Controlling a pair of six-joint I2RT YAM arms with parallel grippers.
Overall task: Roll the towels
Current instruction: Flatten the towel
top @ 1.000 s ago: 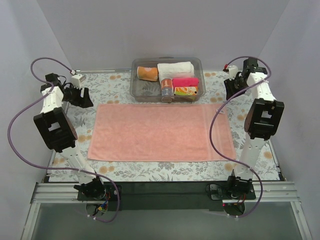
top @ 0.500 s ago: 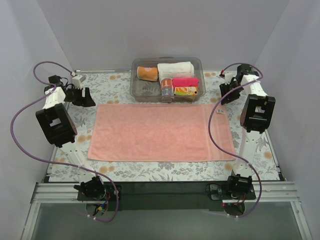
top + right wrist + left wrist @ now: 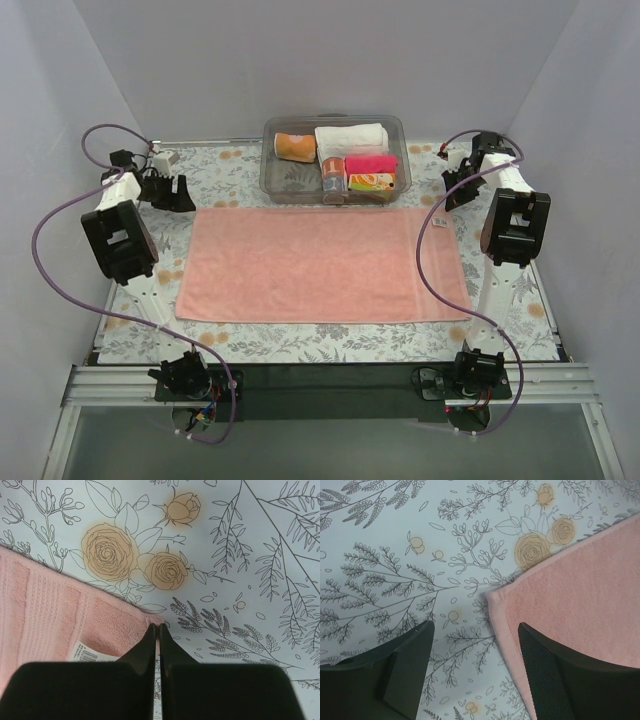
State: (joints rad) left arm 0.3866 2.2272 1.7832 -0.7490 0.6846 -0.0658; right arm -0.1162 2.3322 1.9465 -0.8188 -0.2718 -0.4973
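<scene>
The large salmon-pink terry towel (image 3: 320, 265) is lying flat mid-table: soft, light, limp, probably best pinched at its far corners. The left gripper (image 3: 475, 630) is hovering wide over the far-left corner. The right gripper (image 3: 156, 626) is sitting closed tight at the far-right corner by the small white tag (image 3: 92, 653); whether it is catching cloth I cannot tell.

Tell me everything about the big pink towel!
The salmon-pink towel looks like fluffy terry, with a ribbed band near one end. It lies spread flat, unrolled, on the flowery tablecloth, just on the near side of the clear bin. A small white tag sits at its far right corner. The left pincer hangs open over the far left corner; the right pincer is shut at the tagged corner, though whether it pinches cloth is unclear.
</scene>
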